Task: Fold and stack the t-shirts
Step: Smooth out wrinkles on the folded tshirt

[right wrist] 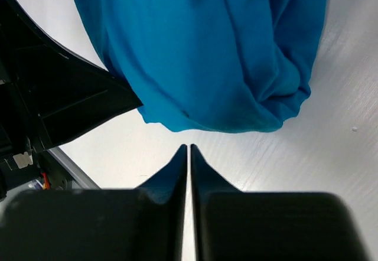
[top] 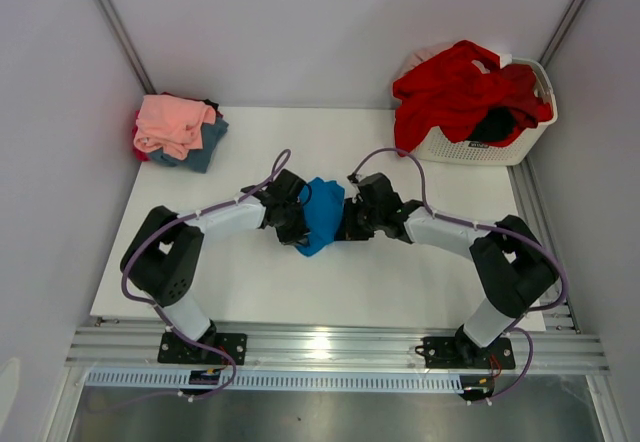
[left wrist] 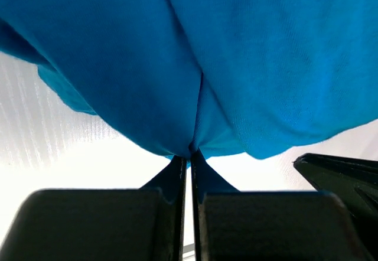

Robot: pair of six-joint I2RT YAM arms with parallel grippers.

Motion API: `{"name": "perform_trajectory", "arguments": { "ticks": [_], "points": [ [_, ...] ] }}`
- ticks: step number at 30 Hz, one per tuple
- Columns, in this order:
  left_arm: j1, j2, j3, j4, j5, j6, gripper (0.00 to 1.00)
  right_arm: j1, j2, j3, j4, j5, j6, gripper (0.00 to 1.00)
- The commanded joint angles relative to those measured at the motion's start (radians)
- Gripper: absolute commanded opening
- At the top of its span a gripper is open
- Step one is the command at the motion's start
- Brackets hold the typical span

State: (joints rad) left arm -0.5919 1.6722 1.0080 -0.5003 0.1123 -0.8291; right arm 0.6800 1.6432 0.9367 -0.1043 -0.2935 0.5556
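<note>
I see my left gripper [left wrist: 189,153] pinched shut on a fold of the bright blue t-shirt [top: 322,215], which hangs bunched over the middle of the worktop [top: 330,287]. My right gripper [right wrist: 188,149] is closed empty, its tips just short of the cloth's edge

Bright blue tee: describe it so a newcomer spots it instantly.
On the white table, where the two robot arms meet at centre, the bright blue t-shirt is bunched, pinched by the left gripper. It is the only vivid blue cloth; the far-left stack is pink over slate blue, the basket holds red and black.
</note>
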Motion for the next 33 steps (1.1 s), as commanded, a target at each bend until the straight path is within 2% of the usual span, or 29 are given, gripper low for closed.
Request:
{"name": "perform_trajectory", "arguments": {
  "ticks": [1, 2, 3, 6, 9, 13, 21, 24, 28, 29, 33],
  "points": [
    [-0.008, -0.019, 0.007, 0.009, 0.013, 0.008, 0.00, 0.009, 0.012, 0.053, 0.002, 0.024, -0.028, 0.11],
    [-0.008, -0.020, 0.007, 0.008, 0.015, 0.013, 0.00, 0.009, 0.010, 0.059, -0.006, 0.030, -0.036, 0.19],
    [-0.008, -0.023, 0.004, 0.008, 0.015, 0.015, 0.01, 0.013, 0.009, 0.060, -0.009, 0.034, -0.042, 0.39],
    [-0.008, -0.031, -0.003, 0.005, 0.009, 0.019, 0.00, 0.018, -0.013, 0.063, -0.023, 0.063, -0.071, 0.58],
    [-0.008, -0.032, -0.009, 0.005, 0.009, 0.021, 0.00, 0.023, -0.026, 0.074, -0.049, 0.106, -0.114, 0.63],
    [-0.008, -0.032, -0.016, 0.005, 0.007, 0.022, 0.00, 0.021, 0.001, 0.096, -0.067, 0.160, -0.161, 0.63],
    [-0.008, -0.054, -0.017, -0.011, -0.010, 0.033, 0.01, 0.012, 0.107, 0.155, -0.069, 0.188, -0.200, 0.52],
    [-0.008, -0.058, -0.016, -0.015, -0.013, 0.036, 0.00, 0.003, 0.133, 0.172, -0.066, 0.177, -0.204, 0.40],
    [-0.008, -0.062, -0.019, -0.021, -0.017, 0.045, 0.00, -0.008, 0.152, 0.177, -0.063, 0.172, -0.206, 0.04],
    [-0.008, -0.063, -0.017, -0.023, -0.019, 0.047, 0.01, -0.008, 0.153, 0.175, -0.063, 0.175, -0.206, 0.00],
    [-0.008, -0.066, -0.029, -0.026, -0.023, 0.053, 0.01, -0.010, 0.148, 0.175, -0.070, 0.204, -0.209, 0.00]
  ]
}}
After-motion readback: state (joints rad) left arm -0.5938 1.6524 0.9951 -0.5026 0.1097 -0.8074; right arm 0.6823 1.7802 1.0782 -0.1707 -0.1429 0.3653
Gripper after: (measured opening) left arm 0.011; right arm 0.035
